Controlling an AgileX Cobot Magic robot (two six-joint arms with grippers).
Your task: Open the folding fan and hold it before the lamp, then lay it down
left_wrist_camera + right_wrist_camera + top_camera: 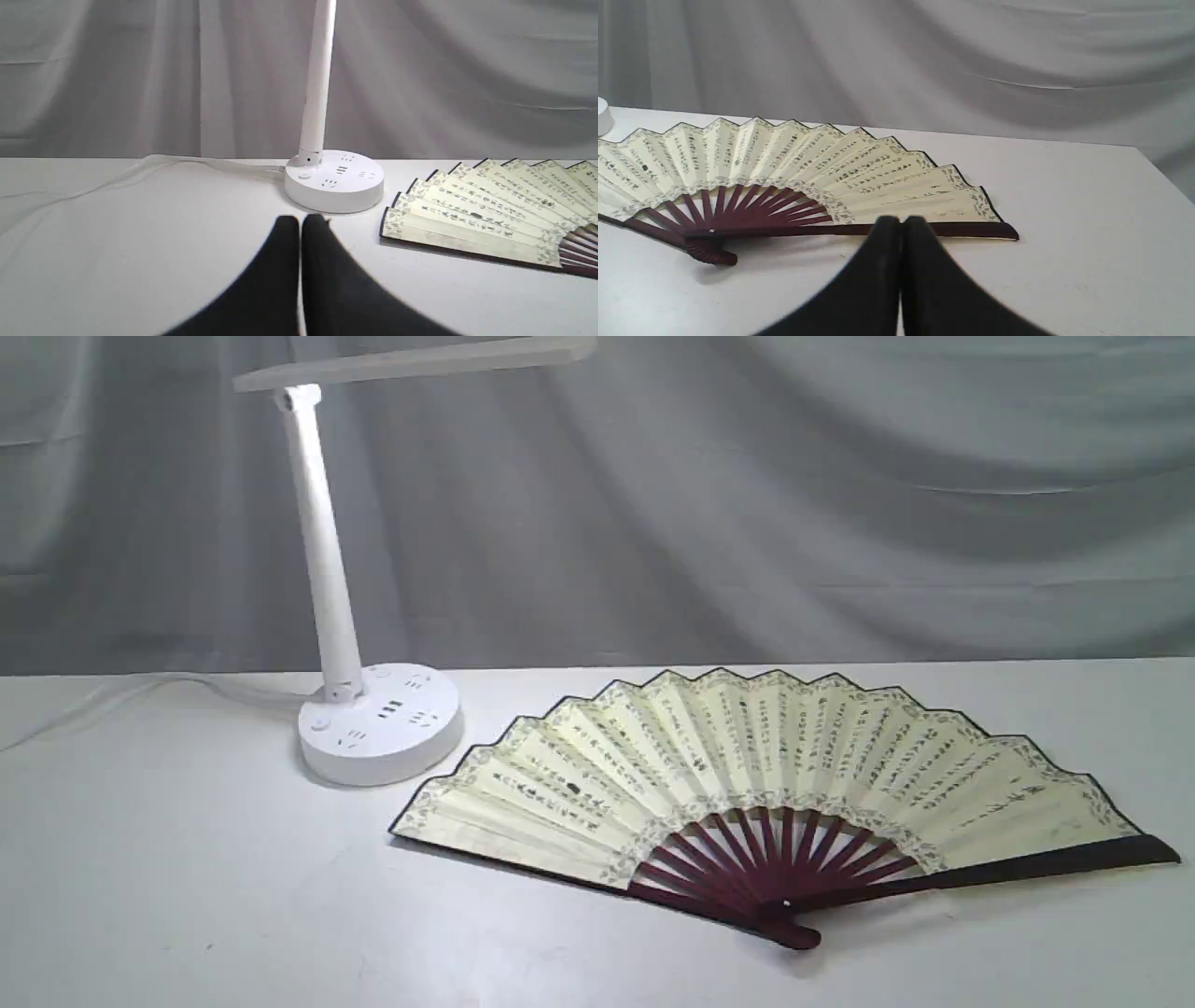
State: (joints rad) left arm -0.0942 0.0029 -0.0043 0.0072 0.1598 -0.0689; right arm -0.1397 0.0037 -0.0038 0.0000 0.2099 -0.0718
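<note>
Lying open beside the lamp [381, 728] and its cord [224, 163], the folding fan [766, 747] has unreadable calligraphy; left gripper [300, 220], right gripper [901, 220] both clenched empty.

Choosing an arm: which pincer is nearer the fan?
The right pincer, tips by the maroon guard of the folding fan; the left pincer faces the lamp.

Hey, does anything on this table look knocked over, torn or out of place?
Nothing stands out. The folding fan lies open and flat on the table, pleats even, no tears visible. The lamp stands on its base beside it, not touching. The left hand and right hand are shut and empty.
</note>
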